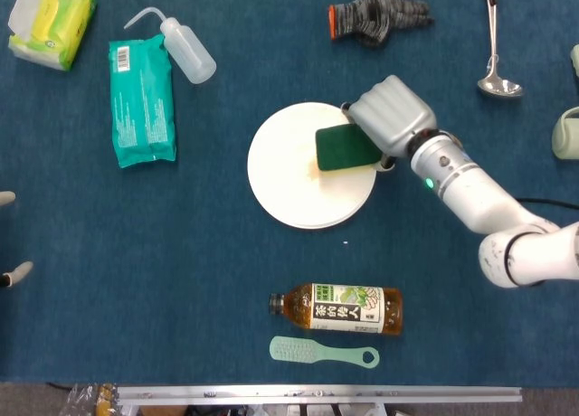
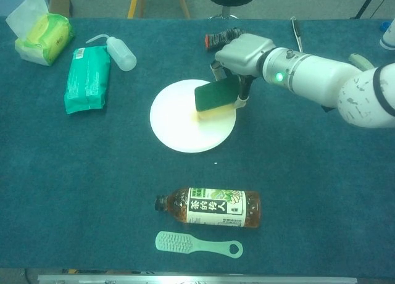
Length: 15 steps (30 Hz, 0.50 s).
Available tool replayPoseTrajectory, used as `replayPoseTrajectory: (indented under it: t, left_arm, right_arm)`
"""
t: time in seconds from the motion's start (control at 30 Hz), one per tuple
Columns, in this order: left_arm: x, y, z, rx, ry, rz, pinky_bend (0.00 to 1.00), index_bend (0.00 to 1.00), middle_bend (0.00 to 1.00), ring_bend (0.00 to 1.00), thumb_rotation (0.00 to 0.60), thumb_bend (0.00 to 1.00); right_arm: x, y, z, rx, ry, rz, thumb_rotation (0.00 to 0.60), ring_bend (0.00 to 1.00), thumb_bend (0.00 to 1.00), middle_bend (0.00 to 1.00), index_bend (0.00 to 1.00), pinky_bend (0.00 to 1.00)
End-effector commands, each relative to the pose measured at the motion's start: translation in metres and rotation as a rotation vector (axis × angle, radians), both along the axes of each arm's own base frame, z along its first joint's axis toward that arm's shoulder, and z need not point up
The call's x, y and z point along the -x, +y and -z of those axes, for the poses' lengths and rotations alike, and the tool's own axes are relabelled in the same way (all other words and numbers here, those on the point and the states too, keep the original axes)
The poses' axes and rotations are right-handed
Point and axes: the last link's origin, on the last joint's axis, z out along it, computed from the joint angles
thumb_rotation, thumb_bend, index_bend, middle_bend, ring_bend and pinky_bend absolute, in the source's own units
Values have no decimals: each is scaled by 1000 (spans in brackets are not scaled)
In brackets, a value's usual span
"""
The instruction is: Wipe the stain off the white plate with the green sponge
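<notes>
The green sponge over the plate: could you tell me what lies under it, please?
The green sponge, held by the right hand, is just above the white plate. A faint stain shows at its edge.

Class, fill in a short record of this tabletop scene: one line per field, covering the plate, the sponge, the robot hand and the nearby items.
Plate: round white plate on the blue table cloth
Sponge: green sponge with a yellow underside, over the plate's right part
Right robot hand: holds the sponge
Left robot hand: fingertips in view at the left edge
Stain: faint yellowish mark beside the sponge
Below the plate: tea bottle lying on its side, mint green brush
Upper left: green wipes packet, squeeze bottle
</notes>
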Motion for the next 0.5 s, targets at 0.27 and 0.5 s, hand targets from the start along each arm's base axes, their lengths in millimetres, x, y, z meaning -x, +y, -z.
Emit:
replayPoseTrajectory:
  t: [0.27,0.5]
  left_arm:
    - [6,-3,1,-2,-11,-17,259,233,30,56,600,106]
    - [9,-5,1,-1,-14,-24,259,233,30,56,600,107]
  right_arm:
    - [-7,3,22,-52,-8,-26,600,486,134,548,489,430]
    - [-3,6,25,-62,14,-27,600,486,134,548,489,430]
